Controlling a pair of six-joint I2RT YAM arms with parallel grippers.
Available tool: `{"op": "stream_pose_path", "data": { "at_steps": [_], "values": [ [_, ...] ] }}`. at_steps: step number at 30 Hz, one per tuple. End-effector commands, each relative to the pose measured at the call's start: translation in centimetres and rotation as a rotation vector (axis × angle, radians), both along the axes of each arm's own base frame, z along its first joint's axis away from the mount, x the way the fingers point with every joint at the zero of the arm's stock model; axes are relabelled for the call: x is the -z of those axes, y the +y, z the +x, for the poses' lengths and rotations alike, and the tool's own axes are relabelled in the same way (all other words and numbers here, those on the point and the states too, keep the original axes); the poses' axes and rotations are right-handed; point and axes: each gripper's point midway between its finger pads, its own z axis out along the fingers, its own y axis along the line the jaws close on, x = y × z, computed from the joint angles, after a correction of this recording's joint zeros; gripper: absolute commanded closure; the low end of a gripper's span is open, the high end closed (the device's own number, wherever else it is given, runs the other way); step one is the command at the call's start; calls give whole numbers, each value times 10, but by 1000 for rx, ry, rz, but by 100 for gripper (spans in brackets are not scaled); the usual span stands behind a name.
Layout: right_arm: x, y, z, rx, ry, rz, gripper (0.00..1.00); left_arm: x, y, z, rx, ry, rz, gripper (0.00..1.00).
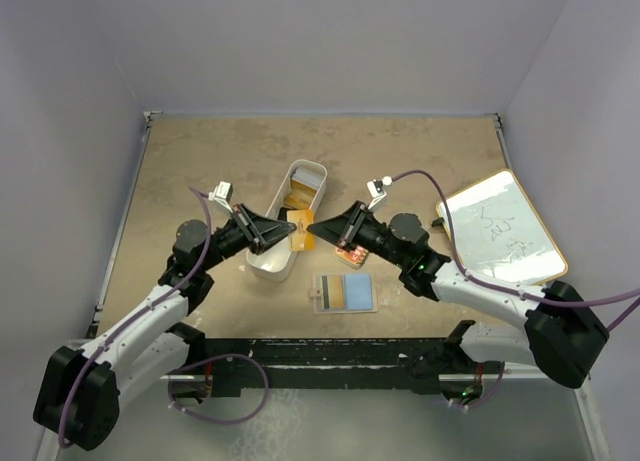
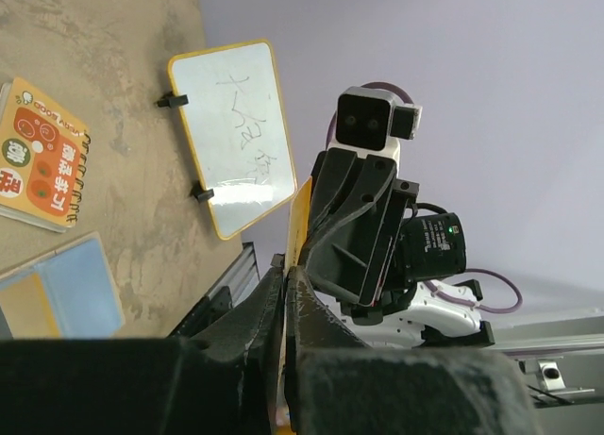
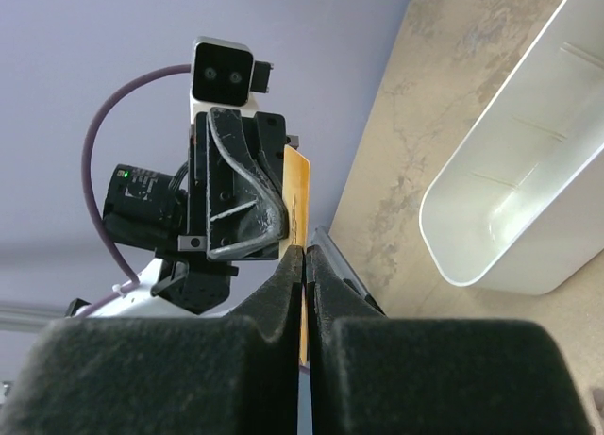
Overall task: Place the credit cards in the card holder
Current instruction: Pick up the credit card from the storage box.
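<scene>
An orange-gold credit card (image 1: 304,235) hangs edge-up over the near end of the white bin, pinched from both sides. My left gripper (image 1: 289,227) is shut on its left end, and in the left wrist view the card's yellow edge (image 2: 300,216) rises from between the closed jaws (image 2: 285,271). My right gripper (image 1: 318,228) is shut on the other end, the card (image 3: 297,197) standing between its jaws (image 3: 304,252). The open card holder, dark, gold and blue, lies on the table. A tan shape (image 1: 300,194) in the bin's far end may be another credit card.
The long white bin (image 1: 268,264) runs diagonally across mid-table. An orange-red patterned packet (image 1: 350,254) lies under my right gripper. A yellow-framed whiteboard (image 1: 500,229) lies at the right edge. Walls close off the table on three sides.
</scene>
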Motion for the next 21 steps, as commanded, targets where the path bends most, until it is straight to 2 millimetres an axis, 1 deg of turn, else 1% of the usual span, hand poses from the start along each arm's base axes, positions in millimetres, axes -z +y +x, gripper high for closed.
{"op": "stream_pose_path", "data": {
  "at_steps": [1,6,11,12,14,18,21],
  "values": [
    [-3,8,-12,-76,-1,24,100,-25,-5,-4,34,-88,-71,100],
    [4,6,-17,-91,28,33,100,-29,-10,-9,61,-99,-112,100],
    [6,6,-22,-113,49,45,100,-25,-12,-10,60,-90,-111,100],
    [9,6,-23,-116,59,33,100,-25,-12,-10,57,-88,-111,100],
    [12,5,-23,-115,61,17,93,-26,-14,-11,62,-87,-116,100],
    [22,-3,-25,-92,73,-20,77,-27,-17,-14,60,-78,-144,100],
    [28,-11,-29,-78,69,-55,69,-21,-27,-18,58,-63,-142,100]
  ]
}}
